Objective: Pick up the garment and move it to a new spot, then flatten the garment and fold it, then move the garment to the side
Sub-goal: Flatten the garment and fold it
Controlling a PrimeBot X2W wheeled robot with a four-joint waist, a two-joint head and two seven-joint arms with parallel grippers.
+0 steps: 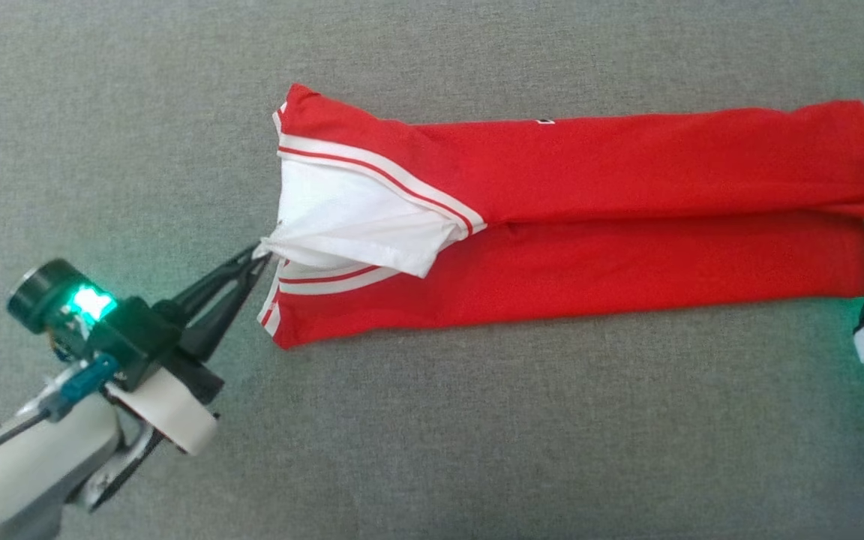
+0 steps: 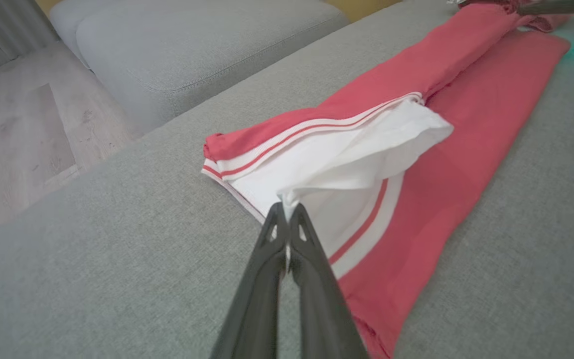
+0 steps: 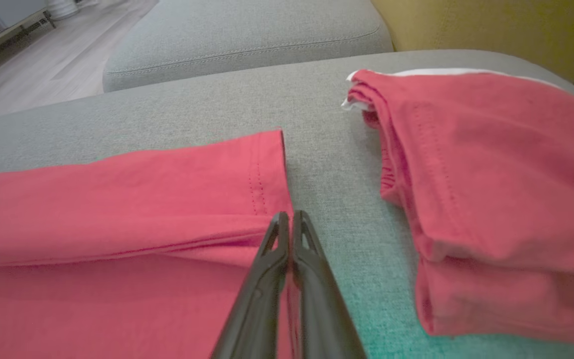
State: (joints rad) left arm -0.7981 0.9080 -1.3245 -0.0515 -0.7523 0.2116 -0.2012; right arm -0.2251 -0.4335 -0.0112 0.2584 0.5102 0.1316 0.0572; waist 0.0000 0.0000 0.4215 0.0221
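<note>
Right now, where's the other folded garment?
The folded garment lies on the cushion in the right wrist view, right of the right gripper, apart from the long garment.

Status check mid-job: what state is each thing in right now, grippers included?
Garment: folded lengthwise into a long strip, flat on the couch.
White flap: sticking out at the striped end, tip pinched.
Left gripper: shut on the white flap.
Right gripper: shut on the garment's hem.
Second garment: folded, apart, beyond the hem.
</note>
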